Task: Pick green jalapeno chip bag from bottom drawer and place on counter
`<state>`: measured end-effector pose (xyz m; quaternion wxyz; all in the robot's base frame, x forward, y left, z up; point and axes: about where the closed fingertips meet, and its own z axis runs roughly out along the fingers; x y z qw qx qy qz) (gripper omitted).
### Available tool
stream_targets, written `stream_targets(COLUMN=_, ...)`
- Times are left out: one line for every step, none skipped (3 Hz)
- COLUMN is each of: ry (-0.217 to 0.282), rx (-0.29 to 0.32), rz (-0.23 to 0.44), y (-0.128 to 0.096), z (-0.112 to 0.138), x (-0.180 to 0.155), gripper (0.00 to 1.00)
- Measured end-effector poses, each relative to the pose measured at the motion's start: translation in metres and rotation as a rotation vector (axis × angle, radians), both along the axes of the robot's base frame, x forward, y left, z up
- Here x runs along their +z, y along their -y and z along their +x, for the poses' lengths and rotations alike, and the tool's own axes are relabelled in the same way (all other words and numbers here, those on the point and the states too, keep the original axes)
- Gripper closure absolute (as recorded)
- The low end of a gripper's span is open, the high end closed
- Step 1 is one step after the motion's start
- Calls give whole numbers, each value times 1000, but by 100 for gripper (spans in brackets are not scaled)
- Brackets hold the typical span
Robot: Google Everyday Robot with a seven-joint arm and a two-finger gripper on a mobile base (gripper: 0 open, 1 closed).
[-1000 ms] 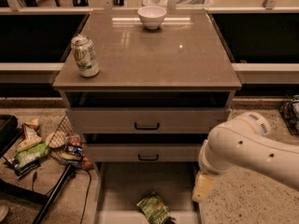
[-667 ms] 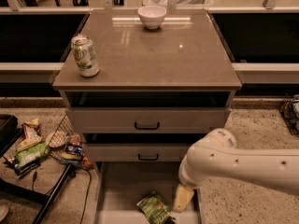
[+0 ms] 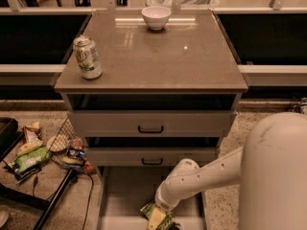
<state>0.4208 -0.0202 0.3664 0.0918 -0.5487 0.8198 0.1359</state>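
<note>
- The arm (image 3: 211,172) reaches from the right, down past the cabinet front and into the bottom drawer (image 3: 122,195), which is pulled wide open.
- The gripper (image 3: 156,218) is low in that drawer, near its front edge, right on top of the green jalapeno chip bag (image 3: 169,221).
- Open or clamped? Cannot tell from here, as the gripper's pale tip covers the middle of the bag.
- The bag lies on the drawer floor, with green edges showing on either side of the gripper.
- Above, 2 shallower drawers (image 3: 150,124) with black handles are pulled out a little way.
- On the counter (image 3: 192,61), 1 soda can (image 3: 88,57) stands upright near the left front corner and 1 white bowl (image 3: 156,17) sits at the back edge.
- Mixed snack packets (image 3: 33,152) lie scattered to the cabinet's left.
</note>
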Motion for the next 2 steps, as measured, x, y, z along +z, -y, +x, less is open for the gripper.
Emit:
stream_targets(ry=-49, rx=-56, rz=30, y=-12, z=2, x=-48, gripper=0)
stream_targets(ry=-50, rx=-134, rz=49, y=3, z=12, x=-74, gripper=0)
